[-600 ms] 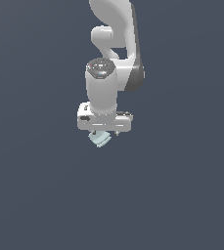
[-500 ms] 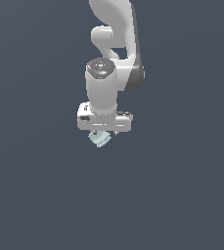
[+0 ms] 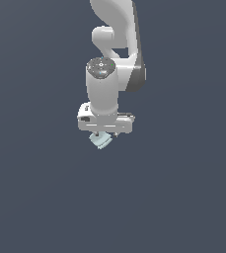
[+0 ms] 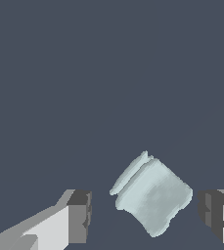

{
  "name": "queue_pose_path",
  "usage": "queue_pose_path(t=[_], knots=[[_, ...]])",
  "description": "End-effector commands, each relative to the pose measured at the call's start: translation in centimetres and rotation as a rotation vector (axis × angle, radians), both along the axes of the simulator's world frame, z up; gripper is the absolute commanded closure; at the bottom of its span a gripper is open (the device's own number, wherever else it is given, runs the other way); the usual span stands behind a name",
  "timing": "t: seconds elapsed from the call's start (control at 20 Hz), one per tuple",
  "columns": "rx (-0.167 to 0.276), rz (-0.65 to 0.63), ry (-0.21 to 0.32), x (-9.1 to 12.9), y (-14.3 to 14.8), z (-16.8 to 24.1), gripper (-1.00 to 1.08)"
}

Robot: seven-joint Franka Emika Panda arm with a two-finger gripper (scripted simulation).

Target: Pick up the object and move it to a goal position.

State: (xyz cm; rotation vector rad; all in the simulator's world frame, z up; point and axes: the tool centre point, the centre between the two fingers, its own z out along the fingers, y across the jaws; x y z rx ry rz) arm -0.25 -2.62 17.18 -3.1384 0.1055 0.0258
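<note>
In the exterior view, the arm (image 3: 115, 44) hangs down from the top edge, its wrist pointing straight at the dark grey floor (image 3: 40, 197). The white hand blocks nearly all of the gripper (image 3: 103, 135), so from here I cannot tell how wide the fingers stand. Under the hand's lower edge, a bit of the object (image 3: 100, 141) pokes out: a small pale mint-blue piece, tilted, sitting directly below the hand. Whether it touches the fingers, or rests on the floor, does not show in this view. Nothing else lies on the floor around it.

The wrist view shows what the hand hides. The gripper (image 4: 145, 215) is spread wide, with one dark finger pad (image 4: 80, 216) on one side and the other pad at the opposite edge of the picture. The object (image 4: 152, 197) lies between them, turned at an angle to the line between the pads. It is a blocky piece with a ribbed rim along one end and a rounded, scooped face. It sits closer to the pad at the frame's edge, where the gap is very narrow; contact there cannot be judged. A clear gap separates it from the other pad. The fingers are not clamped on it. Only plain dark floor (image 4: 84, 73) surrounds it, and nothing stands in the way.
</note>
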Motion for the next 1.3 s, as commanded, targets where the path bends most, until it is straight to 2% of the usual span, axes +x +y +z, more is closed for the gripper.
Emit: queue_pose_path(t=[0.0, 0.3, 0.6, 0.85, 1.25], knots=[[-0.003, -0.002, 0.004, -0.1, 0.1, -0.1, -0.60], [-0.032, -0.016, 0.028, -0.5, 0.5, -1.0, -0.60], [-0.092, -0.043, 0.069, -1.3, 1.2, -2.4, -0.60], [-0.171, -0.074, 0.108, -2.2, 1.9, -4.1, -0.60], [-0.332, -0.129, 0.150, -3.8, 2.8, -6.7, -0.60]])
